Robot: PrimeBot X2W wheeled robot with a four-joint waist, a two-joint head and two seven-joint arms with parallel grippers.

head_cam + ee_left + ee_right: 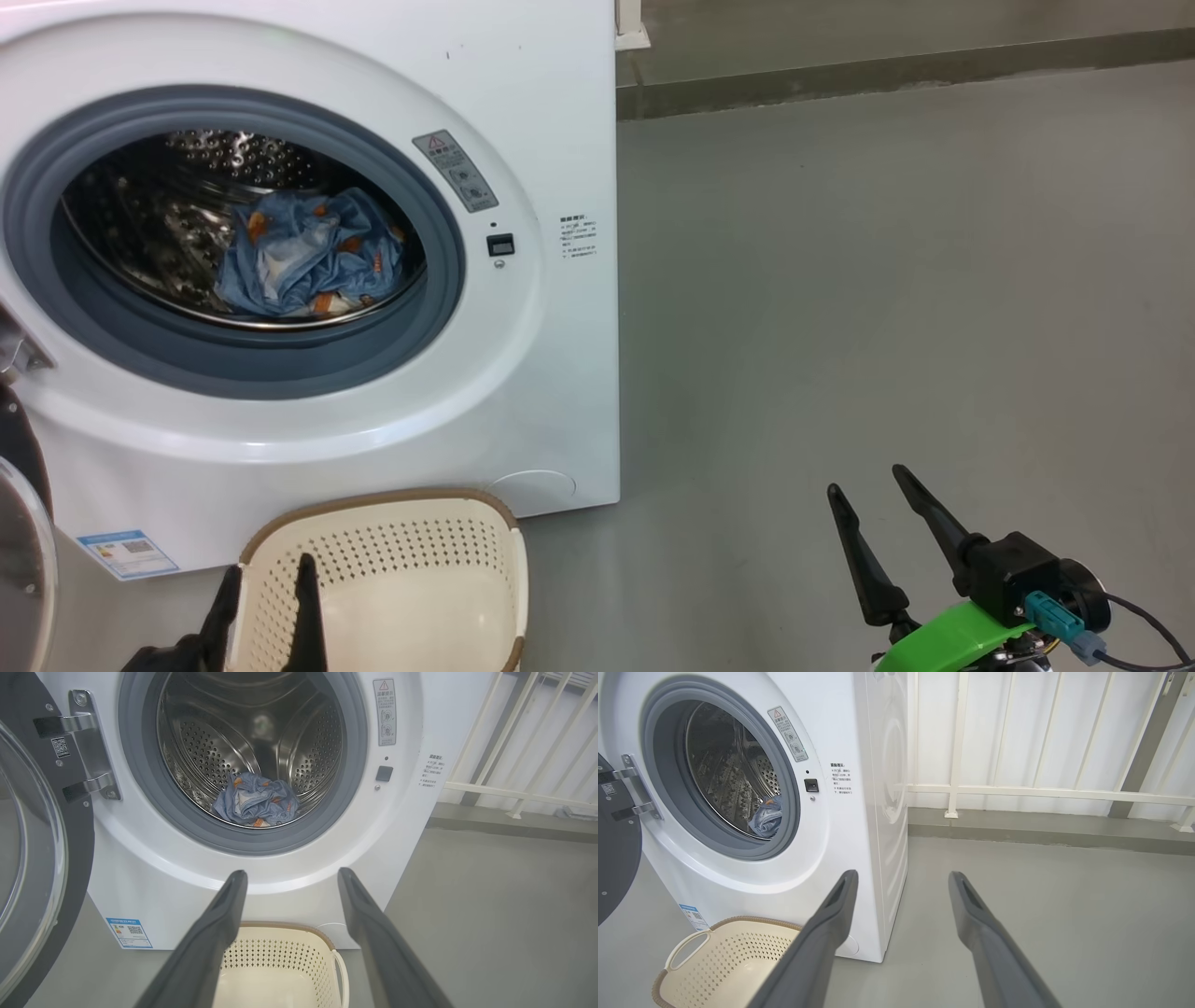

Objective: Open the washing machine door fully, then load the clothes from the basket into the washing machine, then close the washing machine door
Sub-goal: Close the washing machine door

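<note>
The white washing machine (551, 121) stands with its round black-rimmed door (42, 858) swung wide to the left on its hinge. A crumpled blue garment (308, 257) with orange marks lies in the steel drum. On the floor in front sits the cream basket (411, 579), with no clothes visible inside. My left gripper (266, 583) hangs open over the basket's near left side, holding nothing. My right gripper (868, 499) is open and empty above the bare floor to the right of the machine.
Grey floor (887, 280) stretches to the right of the machine up to a low kerb (887, 75). A white railing (1017, 791) runs along the back wall behind it.
</note>
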